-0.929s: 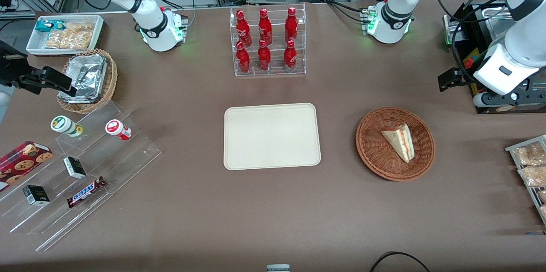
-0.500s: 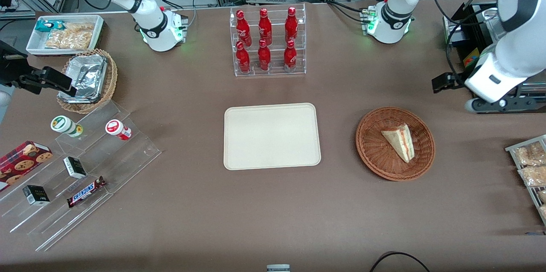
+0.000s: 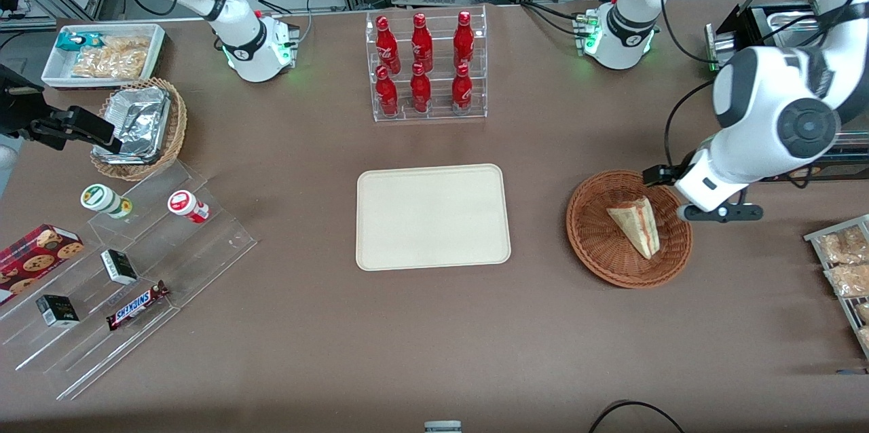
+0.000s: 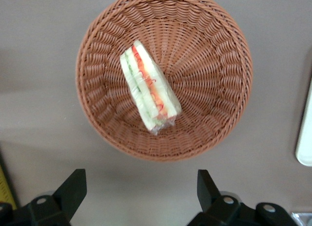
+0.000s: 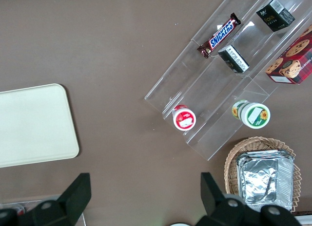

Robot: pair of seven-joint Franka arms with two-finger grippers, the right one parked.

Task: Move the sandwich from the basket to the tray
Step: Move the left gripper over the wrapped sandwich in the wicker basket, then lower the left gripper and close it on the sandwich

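The gripper (image 4: 139,194) hangs in the air above the basket (image 3: 597,250), its two fingers (image 4: 73,187) spread wide apart and holding nothing. From the wrist camera the whole basket (image 4: 214,89) sits just ahead of the fingertips, so the hand is over the basket's rim on the working arm's side and not yet over the middle. It looks well above the wicker, though how high is hard to judge.

The sandwich (image 3: 637,224) lies in the basket, below and just ahead of the hand, resting on its crust side near the middle. Its cut edge with the red and green filling (image 4: 148,87) faces up, which gives the fingers two bread faces to close on. The wide spread suits that, leaving room to straddle the wedge.

The tray (image 3: 433,217) waits bare, well away from the hand toward the parked arm's end, with open table between it and the basket. The reach is under way; the grasp is not yet made.
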